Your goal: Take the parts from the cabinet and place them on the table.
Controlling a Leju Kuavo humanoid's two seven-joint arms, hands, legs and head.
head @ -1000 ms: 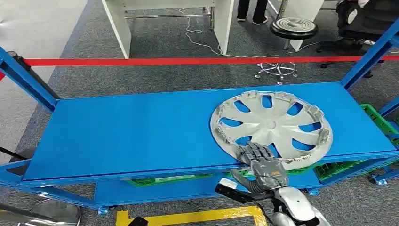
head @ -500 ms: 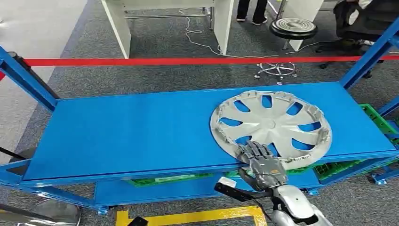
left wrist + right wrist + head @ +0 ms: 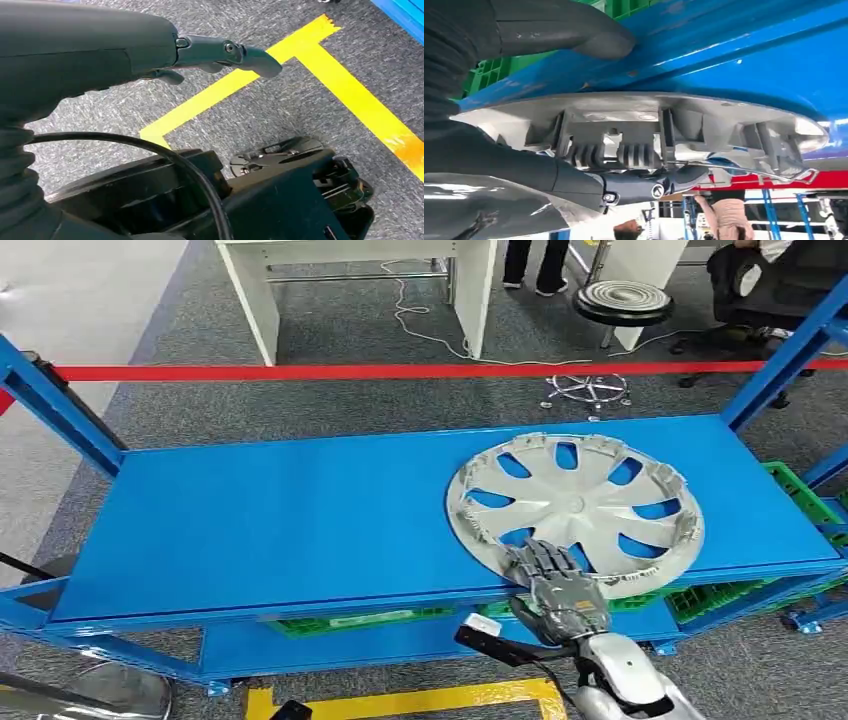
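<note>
Part: we log one silver hubcap (image 3: 577,513), lying flat on the right half of the top shelf (image 3: 280,520) of the blue cabinet, its near rim overhanging the shelf's front edge.
Right hand: the right hand (image 3: 558,585) grips the hubcap's near rim; in the head view its fingers lie over the top face, and in the right wrist view the thumb (image 3: 569,32) sits under the shelf edge, with dark fingers (image 3: 624,182) against the ribbed side of the hubcap (image 3: 649,130).
Left hand: the left hand (image 3: 150,55) hangs above grey carpet and yellow floor tape (image 3: 345,95), its fingers (image 3: 235,52) stretched out with nothing held.
Hidden or cut off: we cannot see the contact point under the rim; green crates (image 3: 790,490) on the lower level are mostly covered by the shelf; a white tag (image 3: 483,624) near the right wrist is too small to read.
Writing: we find no brand or lettering that can be read on the hubcap.
Surroundings: red tape (image 3: 400,370) crosses the floor beyond the cabinet, with a stool (image 3: 620,300) and a white table leg (image 3: 250,300) farther off.
</note>
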